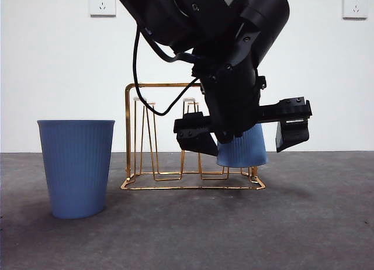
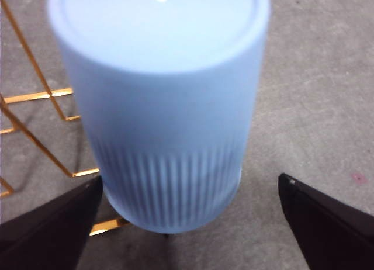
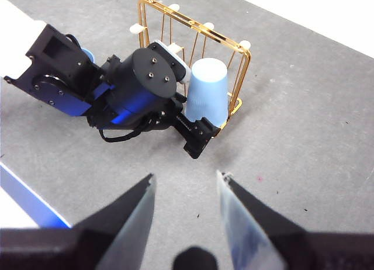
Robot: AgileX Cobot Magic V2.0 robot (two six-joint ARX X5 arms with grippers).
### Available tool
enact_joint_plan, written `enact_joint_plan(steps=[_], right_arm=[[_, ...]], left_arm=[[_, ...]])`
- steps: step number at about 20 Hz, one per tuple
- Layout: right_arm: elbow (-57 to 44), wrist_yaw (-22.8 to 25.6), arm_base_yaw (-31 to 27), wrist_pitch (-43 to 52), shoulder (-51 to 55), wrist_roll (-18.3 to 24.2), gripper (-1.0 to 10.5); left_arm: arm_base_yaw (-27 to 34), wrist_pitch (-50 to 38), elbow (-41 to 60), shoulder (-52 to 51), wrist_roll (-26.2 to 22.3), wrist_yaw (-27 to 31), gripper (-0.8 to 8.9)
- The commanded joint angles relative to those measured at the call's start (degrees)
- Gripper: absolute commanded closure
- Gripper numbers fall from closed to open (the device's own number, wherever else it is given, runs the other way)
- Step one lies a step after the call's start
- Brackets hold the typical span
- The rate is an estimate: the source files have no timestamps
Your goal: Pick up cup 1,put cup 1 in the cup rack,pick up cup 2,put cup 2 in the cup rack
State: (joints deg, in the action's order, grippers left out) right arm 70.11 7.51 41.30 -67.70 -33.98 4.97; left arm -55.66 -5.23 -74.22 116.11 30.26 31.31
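A pale blue ribbed cup (image 1: pixel 242 152) stands upside down at the right end of the gold wire cup rack (image 1: pixel 127 135), its closed bottom up (image 2: pixel 169 106). My left gripper (image 1: pixel 242 132) is open, with one black jaw on each side of this cup and a gap to it only on the right (image 2: pixel 187 229). A second blue cup (image 1: pixel 76 168) stands upright on the table to the left of the rack. In the right wrist view, the right gripper (image 3: pixel 187 194) hangs open and empty, high above the table, looking down on the rack (image 3: pixel 242 65), the inverted cup (image 3: pixel 207 89) and the left arm.
The grey table (image 1: pixel 315 223) meets a white wall with two sockets (image 1: pixel 102 2). Several pegs with pale tips (image 3: pixel 173 7) stand bare in the rack. A blue and white edge (image 3: pixel 23 203) lies near the right arm.
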Motion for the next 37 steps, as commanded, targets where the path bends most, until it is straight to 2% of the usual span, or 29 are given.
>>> enact_joint_plan(steps=[1, 7, 14, 17, 19, 21, 25, 28, 29, 33, 37], right_arm=[[0.13, -0.07, 0.00, 0.22, 0.13, 0.20, 7.6], [0.13, -0.07, 0.00, 0.26, 0.13, 0.15, 7.6], [0.13, -0.13, 0.00, 0.42, 0.11, -0.70, 7.6], [0.13, -2.12, 0.00, 2.16, -0.20, -4.74, 7.6], [0.13, -5.35, 0.00, 5.25, -1.05, -8.35, 7.6], [0.13, -9.92, 0.00, 8.48, -3.08, -10.75, 7.6], [0.13, -19.04, 0.00, 15.26, -11.82, -14.03, 7.3], [0.13, -26.32, 0.00, 22.03, -22.03, -16.00, 4.8], [0.13, -27.50, 0.02, 24.46, -25.79, -16.59, 4.7], [0.13, -29.05, 0.85, 35.58, -41.62, -20.76, 4.7], [1.27, -28.22, 2.86, 44.30, -54.99, -24.52, 4.7]], left_arm=[[-0.17, 2.03, 0.28, 0.35, 2.45, -0.85, 3.07], [-2.43, 11.32, 0.28, 0.24, 6.95, -4.15, 3.07], [-8.41, 20.55, 0.28, -5.64, 8.04, -7.67, 3.10], [-11.72, 28.92, 0.28, -14.60, 5.18, -4.81, 3.11], [-13.75, 36.02, 0.28, -22.58, 2.62, 0.31, 3.11], [-14.95, 43.04, 0.28, -31.56, 2.08, 3.61, 3.11], [-15.21, 52.85, 0.28, -49.09, 0.00, 3.76, 3.11], [-15.21, 61.46, 0.28, -60.39, -0.52, 3.10, 3.11], [-15.21, 63.58, 0.28, -63.76, -0.50, 2.93, 3.11], [-15.21, 65.66, 0.28, -74.86, -0.39, 2.64, 3.11], [-15.21, 66.99, 0.28, -79.67, -0.52, 2.67, 3.11]])
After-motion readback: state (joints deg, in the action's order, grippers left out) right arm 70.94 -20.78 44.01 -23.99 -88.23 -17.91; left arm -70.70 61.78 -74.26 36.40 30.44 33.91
